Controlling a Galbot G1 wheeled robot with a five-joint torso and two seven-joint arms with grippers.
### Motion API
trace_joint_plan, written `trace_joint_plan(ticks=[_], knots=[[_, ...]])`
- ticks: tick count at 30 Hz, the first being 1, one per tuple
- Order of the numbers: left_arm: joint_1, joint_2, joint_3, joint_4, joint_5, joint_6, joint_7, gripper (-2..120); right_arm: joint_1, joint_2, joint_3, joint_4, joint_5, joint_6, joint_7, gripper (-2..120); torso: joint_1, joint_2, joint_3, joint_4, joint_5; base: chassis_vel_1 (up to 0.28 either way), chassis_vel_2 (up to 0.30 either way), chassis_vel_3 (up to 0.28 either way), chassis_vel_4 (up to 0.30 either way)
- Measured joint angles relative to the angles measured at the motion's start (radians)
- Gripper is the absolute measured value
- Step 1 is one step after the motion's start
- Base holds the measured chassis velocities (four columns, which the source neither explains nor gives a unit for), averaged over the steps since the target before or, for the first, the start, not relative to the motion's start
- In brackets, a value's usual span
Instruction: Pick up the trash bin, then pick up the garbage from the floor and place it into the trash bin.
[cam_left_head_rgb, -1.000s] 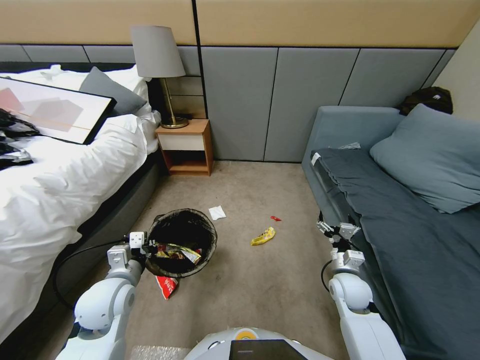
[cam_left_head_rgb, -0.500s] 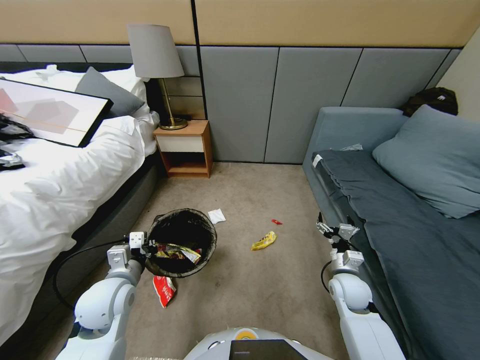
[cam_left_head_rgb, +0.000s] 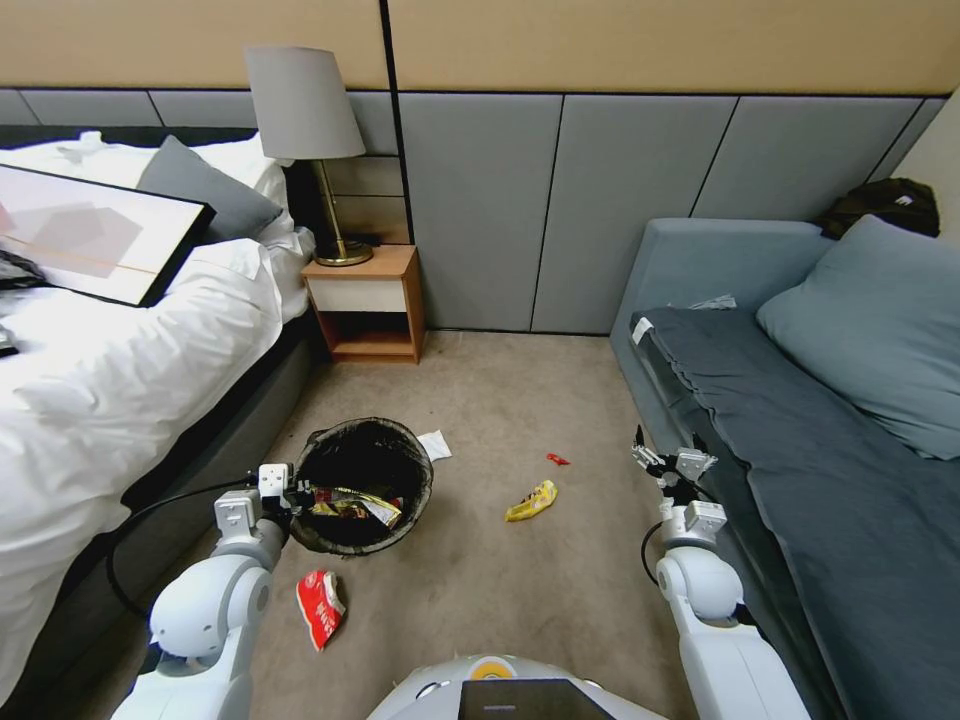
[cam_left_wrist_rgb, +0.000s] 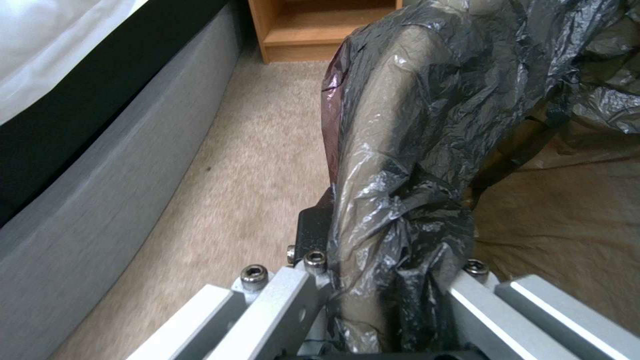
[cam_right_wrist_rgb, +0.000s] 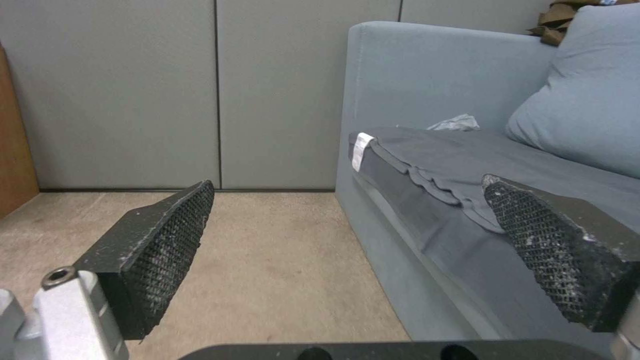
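Note:
The trash bin (cam_left_head_rgb: 365, 470), lined with a black bag, hangs at its rim from my left gripper (cam_left_head_rgb: 290, 497), above the carpet by the bed. The left wrist view has the left gripper (cam_left_wrist_rgb: 383, 280) shut on the liner-covered rim (cam_left_wrist_rgb: 393, 150). Snack packets (cam_left_head_rgb: 355, 505) lie inside the bin. Garbage on the floor: a red-and-white wrapper (cam_left_head_rgb: 320, 606) near my left arm, a yellow packet (cam_left_head_rgb: 530, 500), a small red scrap (cam_left_head_rgb: 556, 459) and a white paper (cam_left_head_rgb: 434, 444). My right gripper (cam_left_head_rgb: 668, 465) stands open at the sofa's edge, its pads (cam_right_wrist_rgb: 167, 250) wide apart and holding nothing.
A bed (cam_left_head_rgb: 110, 380) with a white duvet runs along the left. A wooden nightstand (cam_left_head_rgb: 365, 305) with a lamp (cam_left_head_rgb: 305, 110) stands at the back. A grey sofa (cam_left_head_rgb: 800, 420) fills the right. Open carpet (cam_left_head_rgb: 500, 590) lies between them.
The whole picture has shifted, so the camera moved: floor litter and furniture sit lower in view. The bin stays held in my left gripper. The red-and-white wrapper now lies free of the bin.

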Motion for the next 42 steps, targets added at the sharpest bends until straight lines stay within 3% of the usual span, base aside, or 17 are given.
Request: trace_joint_plan(ticks=[29, 31, 32, 34, 35, 38, 40, 41, 42], knots=[[0.003, 0.002, -0.002, 0.001, 0.002, 0.000, 0.002, 0, -0.003, 0.000, -0.019, -0.001, -0.021, -0.005, 0.019, 100, 0.000, 0.000, 0.000, -0.0003, 0.0002, -0.097, 0.102, 0.099, -0.107], [0.003, 0.001, -0.003, 0.004, 0.005, 0.000, 0.002, 0, 0.006, -0.016, -0.060, 0.019, 0.014, -0.097, 0.095, 100, 0.000, 0.000, 0.000, -0.0002, -0.0001, 0.000, 0.000, 0.000, 0.000], [0.003, 0.001, -0.003, 0.004, 0.005, 0.000, 0.002, 0, 0.006, -0.016, -0.060, 0.019, 0.014, -0.097, 0.095, 100, 0.000, 0.000, 0.000, -0.0002, -0.0001, 0.000, 0.000, 0.000, 0.000], [0.003, 0.002, -0.002, 0.006, 0.007, 0.000, 0.002, 0, 0.046, -0.060, -0.123, 0.033, 0.155, -0.306, 0.222, 100, 0.000, 0.000, 0.000, 0.0003, 0.0001, 0.000, 0.000, 0.000, 0.000], [0.003, 0.002, -0.002, 0.006, 0.007, 0.000, 0.002, 0, 0.046, -0.060, -0.123, 0.033, 0.155, -0.306, 0.222, 100, 0.000, 0.000, 0.000, 0.0003, 0.0001, 0.000, 0.000, 0.000, 0.000], [0.003, 0.003, -0.003, 0.009, 0.010, -0.001, 0.002, 0, 0.116, -0.118, -0.200, 0.017, 0.387, -0.518, 0.293, 100, 0.000, 0.000, 0.000, 0.0001, 0.0002, 0.000, 0.000, 0.000, 0.000], [0.003, 0.003, -0.003, 0.009, 0.010, -0.001, 0.002, 0, 0.125, -0.122, -0.208, 0.013, 0.411, -0.534, 0.303, 100, 0.000, 0.000, 0.000, 0.0000, 0.0001, 0.000, 0.000, 0.000, 0.000], [0.003, 0.003, -0.004, 0.010, 0.011, -0.001, 0.002, 0, 0.177, -0.132, -0.261, -0.017, 0.547, -0.614, 0.354, 100, 0.000, 0.000, 0.000, 0.0003, -0.0002, 0.000, 0.000, 0.000, 0.000], [0.003, 0.003, -0.004, 0.010, 0.011, -0.001, 0.002, 0, 0.177, -0.132, -0.261, -0.017, 0.547, -0.614, 0.354, 100, 0.000, 0.000, 0.000, 0.0003, -0.0002, 0.000, 0.000, 0.000, 0.000]])
